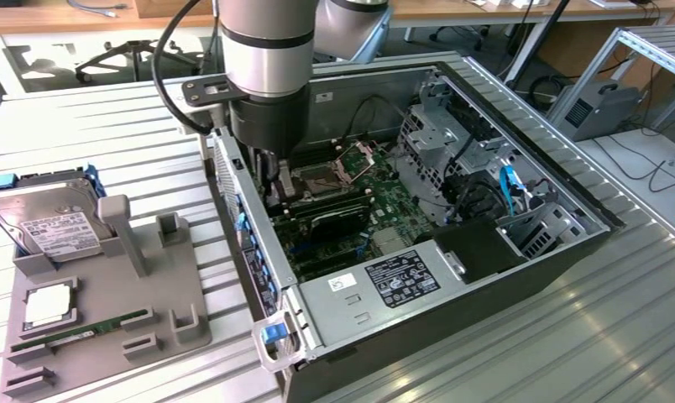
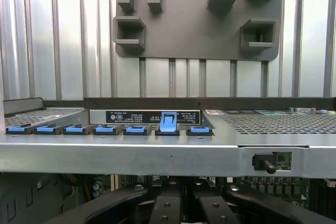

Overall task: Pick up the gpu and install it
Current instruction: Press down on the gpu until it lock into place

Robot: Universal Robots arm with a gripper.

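I see the ribbed grey metal table [image 1: 539,336] under everything. In the exterior view, the open black and silver computer case [image 1: 427,294] lies on its side at the centre. Its green motherboard [image 1: 388,201] faces up.

The silver and dark robot arm [image 1: 268,59] comes down from 12 o'clock into the case, close to the case wall at 9 o'clock. Its jaws are closed together. In the wrist view, the black fingers [image 2: 165,208] press side by side, and I cannot tell whether anything is between them.

The flat grey plastic parts holder [image 1: 102,311] lies on the table at 8 o'clock. It carries a boxy silver hard drive with a white label [image 1: 49,220], and a narrow green memory stick [image 1: 80,329] lies nearer to 7 o'clock.

The gpu [image 1: 340,223], a thin dark rectangular card, seems to sit on the motherboard. It is just beside the jaws, towards 4 o'clock from them.

One blue plastic latch [image 2: 168,123] on the case edge stands raised.
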